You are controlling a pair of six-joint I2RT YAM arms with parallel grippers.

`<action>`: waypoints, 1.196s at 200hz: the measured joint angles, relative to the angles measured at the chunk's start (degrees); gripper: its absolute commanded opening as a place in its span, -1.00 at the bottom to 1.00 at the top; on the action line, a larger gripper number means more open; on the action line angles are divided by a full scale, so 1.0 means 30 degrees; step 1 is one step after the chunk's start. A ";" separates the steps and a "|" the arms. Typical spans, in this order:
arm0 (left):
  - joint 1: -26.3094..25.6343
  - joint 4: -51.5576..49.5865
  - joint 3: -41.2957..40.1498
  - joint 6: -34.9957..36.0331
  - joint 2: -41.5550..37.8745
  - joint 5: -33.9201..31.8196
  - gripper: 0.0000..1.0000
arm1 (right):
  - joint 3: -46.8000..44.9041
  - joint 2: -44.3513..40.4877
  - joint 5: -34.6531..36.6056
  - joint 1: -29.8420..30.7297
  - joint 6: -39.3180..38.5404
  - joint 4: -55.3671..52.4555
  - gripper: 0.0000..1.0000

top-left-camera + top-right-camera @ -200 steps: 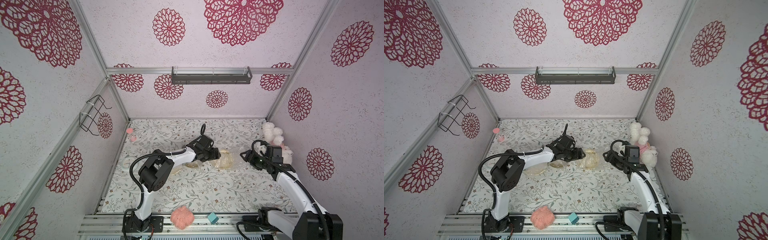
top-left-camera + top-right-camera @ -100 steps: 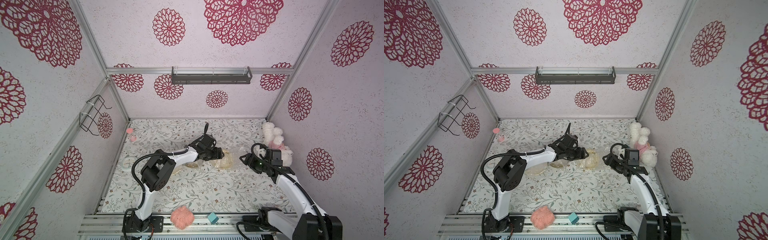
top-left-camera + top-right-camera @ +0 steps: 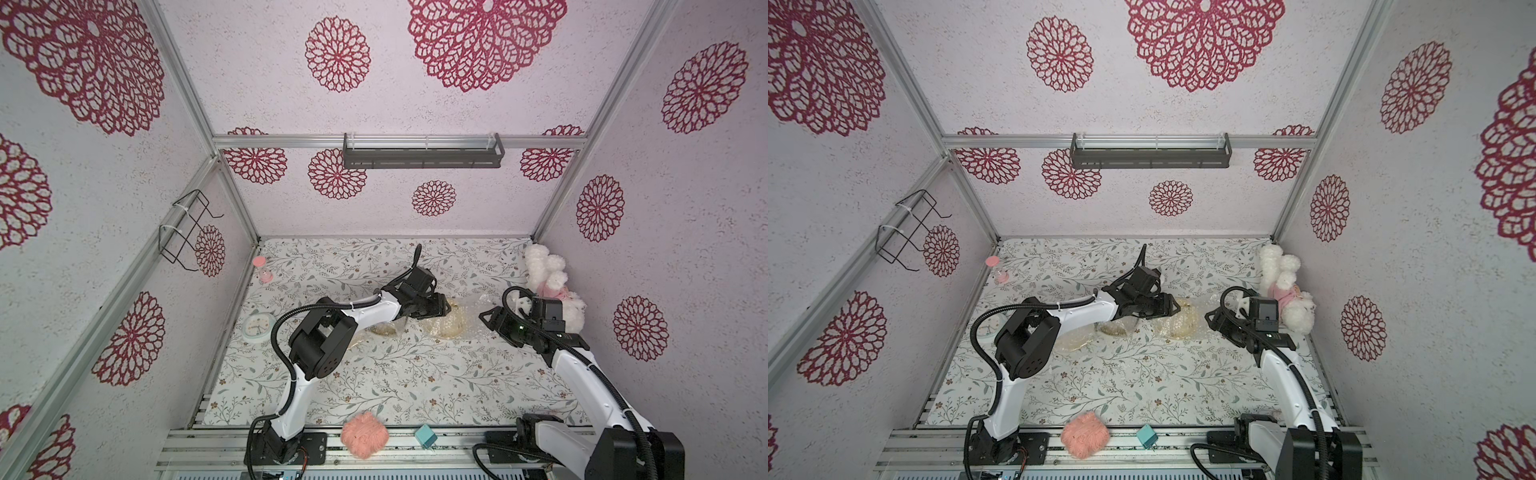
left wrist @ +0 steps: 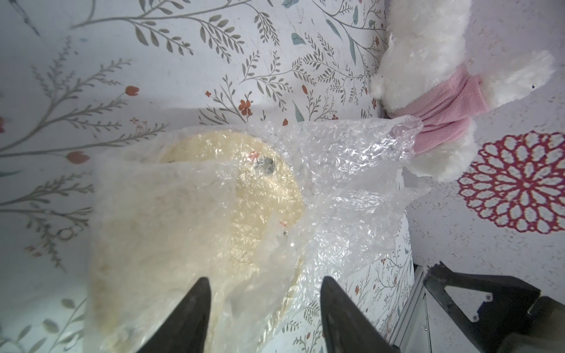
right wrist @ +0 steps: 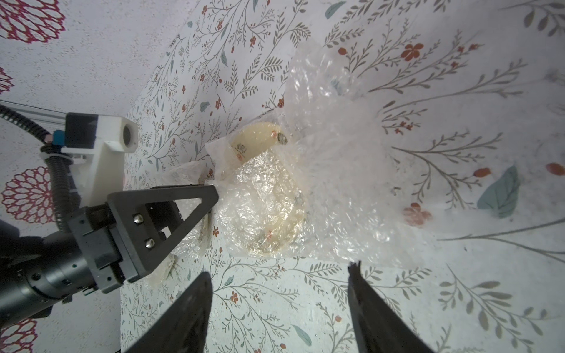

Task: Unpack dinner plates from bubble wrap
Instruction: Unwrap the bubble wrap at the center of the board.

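Left arm (image 3: 365, 309) jaws are straddling, apart, bubble wrap (image 4: 336, 171) over a dinner plate (image 5: 255, 139), right arm (image 3: 573, 365) jaws hanging apart, empty; clamping rim with film is likely risking dragging the plate.

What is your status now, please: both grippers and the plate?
Left gripper open, jaws astride bubble wrap. Right gripper open, empty, short of it. Cream plate wrapped, one edge more thinly. White plush toy near wrap's corner.

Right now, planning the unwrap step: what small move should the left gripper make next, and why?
Probably close the left gripper on the bubble wrap: its open jaws straddle the loose film over the cream plate, so a pinch would allow peeling.
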 measured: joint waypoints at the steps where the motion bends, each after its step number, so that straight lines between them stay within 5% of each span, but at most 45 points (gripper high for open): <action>1: 0.0000 0.0000 0.0000 0.0007 0.0000 0.0007 0.11 | 0.0000 0.0000 0.0000 0.0000 0.0000 0.0000 0.41; 61: -0.0022 -0.0029 0.0000 0.0277 0.0000 0.0036 -0.13 | 0.0000 0.0000 0.0000 0.0000 0.0000 0.0000 0.41; 109: -0.0219 -0.0051 -0.0051 0.0561 -0.0044 0.0022 -0.75 | 0.0015 -0.0226 0.0000 0.0000 -0.0029 -0.0073 0.40; 185: -0.1260 0.0051 -0.2033 0.1596 -0.2769 0.0029 -0.73 | 0.2769 -0.0277 0.0058 0.0000 -0.0393 -0.1668 0.41; 239: -0.2528 0.0962 -0.3162 0.2463 -0.3228 0.1304 -0.54 | 0.3723 0.0226 0.0087 0.0007 -0.0401 -0.2317 0.42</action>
